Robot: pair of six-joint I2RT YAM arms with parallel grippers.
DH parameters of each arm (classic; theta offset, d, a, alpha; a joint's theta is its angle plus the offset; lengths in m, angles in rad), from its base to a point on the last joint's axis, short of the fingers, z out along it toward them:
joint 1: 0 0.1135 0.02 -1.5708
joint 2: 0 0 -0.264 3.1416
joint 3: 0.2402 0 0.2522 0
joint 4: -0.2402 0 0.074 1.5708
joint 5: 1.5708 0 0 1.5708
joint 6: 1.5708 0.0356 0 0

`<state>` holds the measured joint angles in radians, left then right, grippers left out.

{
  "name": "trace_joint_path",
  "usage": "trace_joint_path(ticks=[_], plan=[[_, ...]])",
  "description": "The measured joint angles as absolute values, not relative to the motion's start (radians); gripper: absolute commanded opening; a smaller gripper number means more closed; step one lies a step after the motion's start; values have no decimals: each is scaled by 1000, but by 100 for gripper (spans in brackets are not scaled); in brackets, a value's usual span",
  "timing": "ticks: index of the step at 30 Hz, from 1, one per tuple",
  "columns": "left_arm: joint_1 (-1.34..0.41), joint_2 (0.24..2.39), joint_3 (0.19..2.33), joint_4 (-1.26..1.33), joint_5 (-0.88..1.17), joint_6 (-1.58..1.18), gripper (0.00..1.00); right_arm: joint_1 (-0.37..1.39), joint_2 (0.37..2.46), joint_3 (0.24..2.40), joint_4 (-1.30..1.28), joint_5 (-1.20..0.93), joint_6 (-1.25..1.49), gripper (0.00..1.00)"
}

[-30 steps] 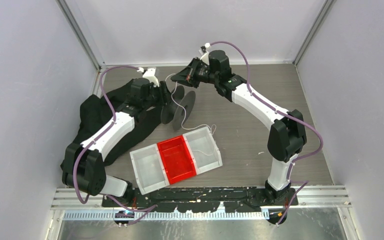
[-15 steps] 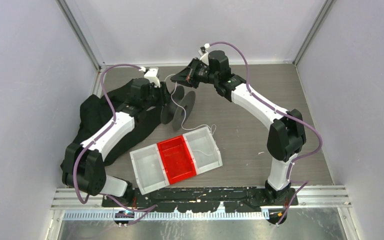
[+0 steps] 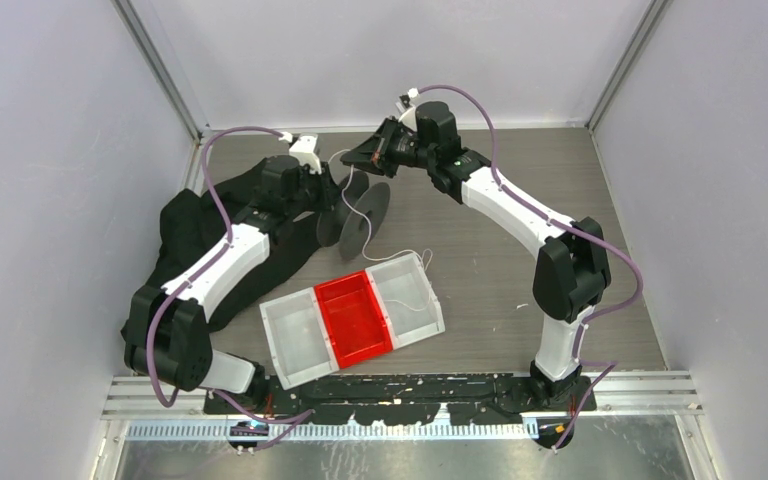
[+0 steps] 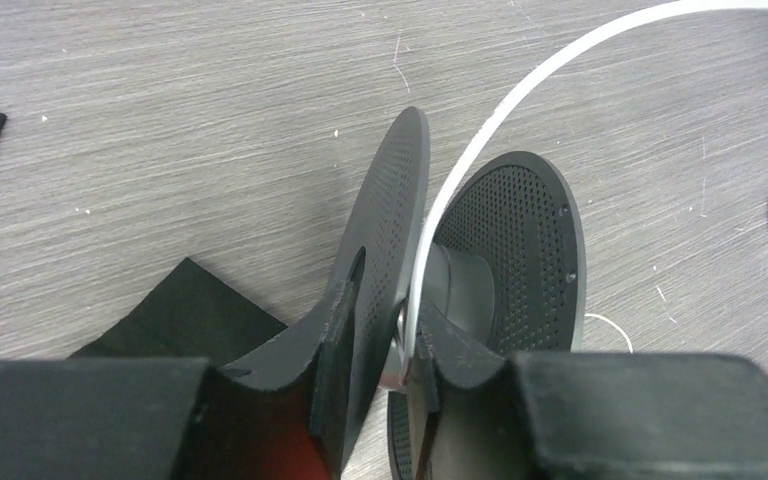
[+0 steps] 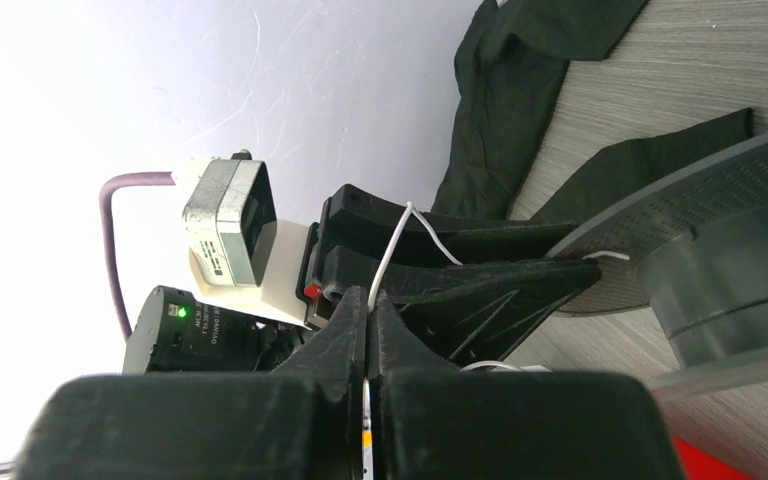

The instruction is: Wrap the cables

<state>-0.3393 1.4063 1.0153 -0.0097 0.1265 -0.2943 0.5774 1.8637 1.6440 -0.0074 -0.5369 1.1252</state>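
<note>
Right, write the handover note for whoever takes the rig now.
Left gripper: appears clamped on the near flange of the spool.
Right gripper: shut on the cable, above the spool.
Cable: runs from the right gripper down between the flanges, then trails into the right compartment of the tray.
Done: cable led between the flanges; the hub looks bare.
Left: wind the loose length onto the spool.
</note>
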Motion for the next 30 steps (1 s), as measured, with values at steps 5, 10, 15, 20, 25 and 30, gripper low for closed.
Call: trace_joint_path(ticks=[5, 10, 15, 20, 25, 30], plan=[[-339, 1408, 1017, -7, 120, -276, 1, 572, 1864, 1639, -7, -537, 1125, 1], [-339, 1419, 1018, -19, 125, -277, 0, 568, 1864, 1621, -7, -537, 1125, 1], [-339, 1419, 1019, -19, 128, -272, 0, 561, 1864, 1595, -8, -537, 1125, 0], [-339, 1419, 1019, -20, 133, -269, 0, 557, 1863, 1589, -8, -539, 1120, 35], [-339, 1417, 1053, -85, 137, -239, 0, 536, 1860, 1598, -65, -561, 1058, 63], [-339, 1421, 1217, -316, 150, -162, 0, 449, 1788, 1607, -292, -545, 854, 74]])
